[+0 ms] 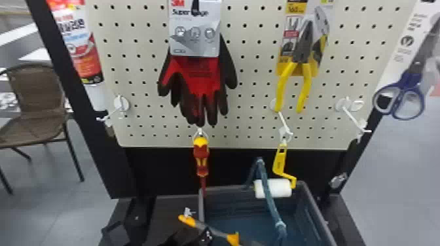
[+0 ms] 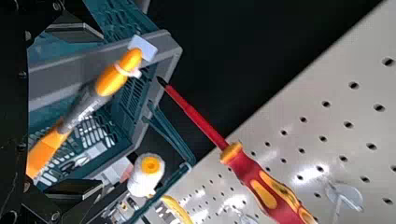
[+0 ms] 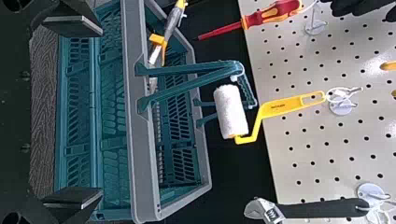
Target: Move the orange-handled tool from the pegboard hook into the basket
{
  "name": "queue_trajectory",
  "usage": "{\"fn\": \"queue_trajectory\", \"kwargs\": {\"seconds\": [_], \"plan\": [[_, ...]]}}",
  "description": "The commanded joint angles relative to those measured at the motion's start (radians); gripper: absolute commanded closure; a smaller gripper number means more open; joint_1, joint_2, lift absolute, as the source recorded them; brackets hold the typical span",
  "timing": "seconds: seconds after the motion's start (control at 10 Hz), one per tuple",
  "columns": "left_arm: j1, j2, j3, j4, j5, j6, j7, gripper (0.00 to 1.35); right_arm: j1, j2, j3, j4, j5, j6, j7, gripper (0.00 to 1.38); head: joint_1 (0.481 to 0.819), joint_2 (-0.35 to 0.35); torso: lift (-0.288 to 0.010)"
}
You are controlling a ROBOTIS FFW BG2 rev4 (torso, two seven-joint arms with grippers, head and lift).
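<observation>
The left pincer (image 1: 189,236) was wide, and the long orange-handled tool (image 2: 84,107) slanted across its gap. Its handle (image 2: 112,80) pointed away from that pincer, its other end over the basket (image 3: 140,177). The right pincer (image 3: 102,112) was wide.

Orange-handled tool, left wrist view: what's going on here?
The orange-handled tool is off the pegboard, at the basket. The left claw is wide open, with the tool showing between its fingers, so it doesn't look clamped; what supports it, I can't tell. The right claw is open and empty near the basket.
</observation>
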Motion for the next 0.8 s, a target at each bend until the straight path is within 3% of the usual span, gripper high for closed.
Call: {"fn": "queue_trajectory", "kwargs": {"seconds": [0.0, 0.3, 0.6, 0.7], "plan": [[-0.025, -0.008, -0.001, 0.045, -0.018, 0.002, 0.001, 0.19, 0.001, -0.001, 0.0, 0.005, -0.007, 0.001, 0.001, 0.1, 0.549, 0.0, -0.1], [-0.111, -0.016, 0.005, 0.124, -0.076, 0.0, 0.001, 0.25, -0.004, -0.001, 0.0, 0.007, -0.008, 0.009, 0.007, 0.1, 0.549, 0.0, -0.1], [-0.128, -0.019, 0.028, 0.139, -0.11, -0.031, 0.001, 0.56, -0.006, -0.001, 0.0, 0.01, -0.01, 0.01, 0.01, 0.1, 0.549, 0.0, -0.1], [-0.124, -0.019, 0.029, 0.139, -0.11, -0.038, 0.0, 0.57, -0.006, -0.001, 0.0, 0.01, -0.01, 0.012, 0.01, 0.1, 0.549, 0.0, -0.1]]}}
